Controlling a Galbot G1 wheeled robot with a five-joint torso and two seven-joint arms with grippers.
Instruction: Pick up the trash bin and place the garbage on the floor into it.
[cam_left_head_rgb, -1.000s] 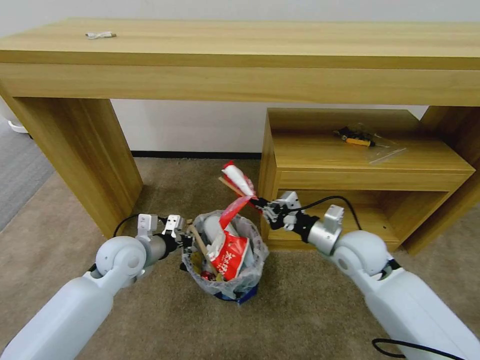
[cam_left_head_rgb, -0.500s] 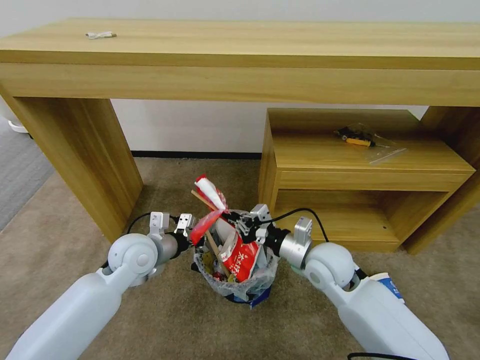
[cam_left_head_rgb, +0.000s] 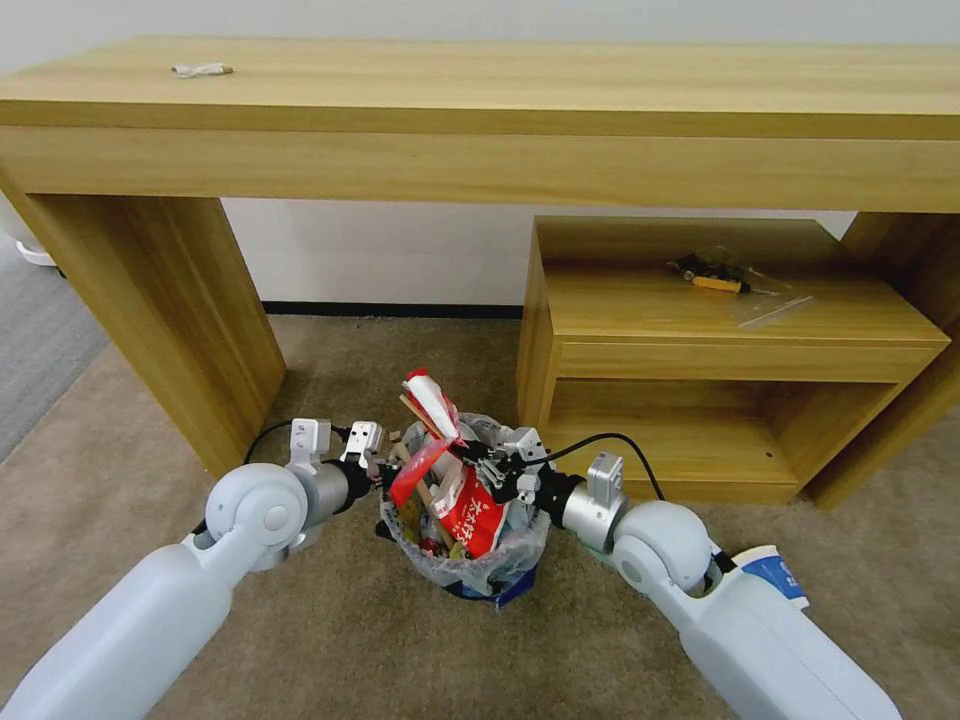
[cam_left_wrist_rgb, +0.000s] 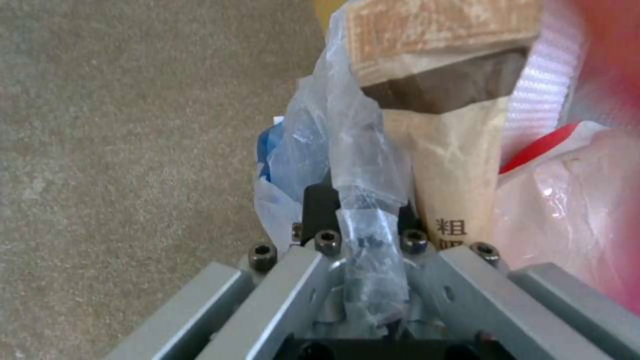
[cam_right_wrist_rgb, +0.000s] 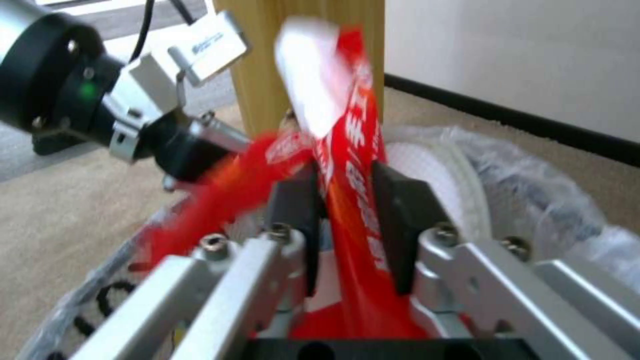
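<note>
Two grippers are at work over one bin. The right gripper (cam_right_wrist_rgb: 347, 220) has its dark pads opening around a long red wrapper with white print (cam_right_wrist_rgb: 350, 165); the wrapper runs up from between the pads and ends in a white crumpled tip beyond them. In the head view this right gripper (cam_left_head_rgb: 478, 462) is over the mouth of the small round dark trash bin (cam_left_head_rgb: 470, 560), with the red wrapper (cam_left_head_rgb: 428, 425) sticking up just past its fingertips and folding down toward the bin's near-left rim.

The left gripper (cam_left_wrist_rgb: 360, 235) is closed on the rim of the bin, with a twist of the crinkly translucent plastic bag liner (cam_left_wrist_rgb: 360, 165) caught between its pads. Just beyond these pads, inside the bin, are a pale beige paper packet with printed characters (cam_left_wrist_rgb: 453, 180) and red and white packaging beside it. In the head view the left gripper (cam_left_head_rgb: 388, 472) touches the bin's left rim, opposite the right gripper.

Below both grippers the bin is packed: a red pouch with white lettering (cam_left_head_rgb: 470, 510) stands in the middle, a wooden stick (cam_left_head_rgb: 425, 425) leans up beside the wrapper, and blue shows at the bin's base. The bin stands on the beige-tan short-pile carpet floor (cam_left_head_rgb: 330, 640). Just beyond the right gripper is a low wooden shelf unit (cam_left_head_rgb: 720, 330), and above and behind everything spans a long wooden desk (cam_left_head_rgb: 480, 110).
</note>
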